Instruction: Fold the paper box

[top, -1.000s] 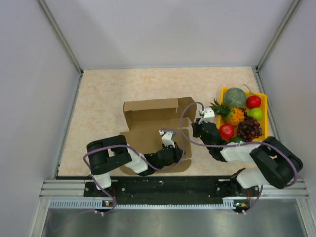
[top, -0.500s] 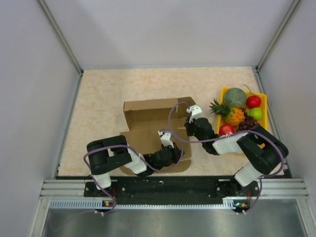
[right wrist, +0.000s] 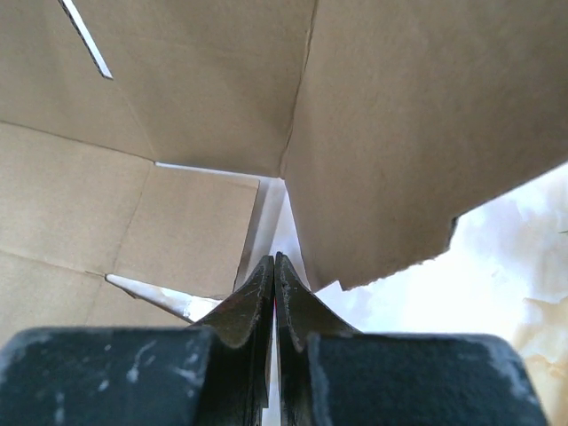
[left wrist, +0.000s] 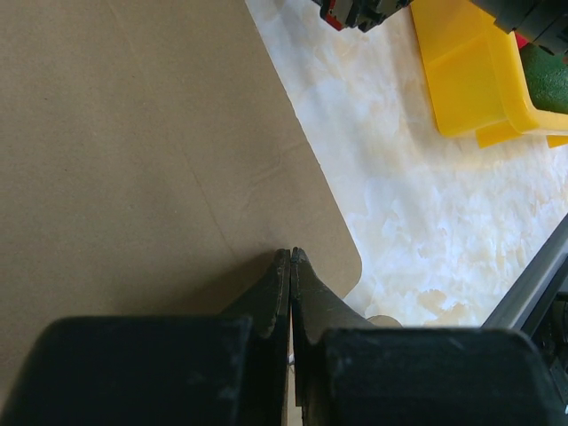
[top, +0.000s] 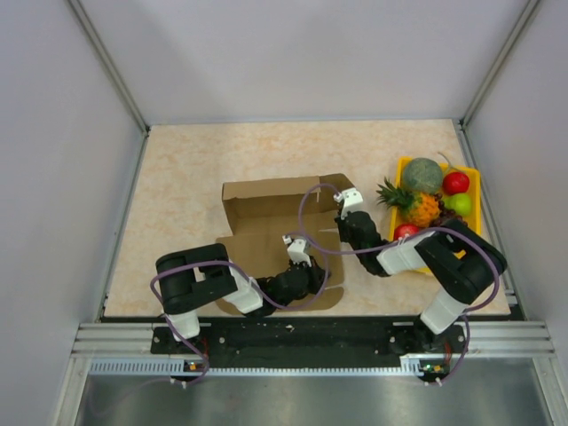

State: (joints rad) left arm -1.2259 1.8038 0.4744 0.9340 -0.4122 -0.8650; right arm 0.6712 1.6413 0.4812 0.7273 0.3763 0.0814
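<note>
- We find the paper box mid-tabletop, partly formed. Its far wall and right side flap stand upright, and the near panel lies flat.
- Left tool: jaws pressed together with nothing between them, tips over the flat panel near its rounded corner.
- Right tool: jaws likewise together and empty, tips at the box's right rear corner seam.
- The yellow fruit tray sits to the right, apart from the box.
</note>
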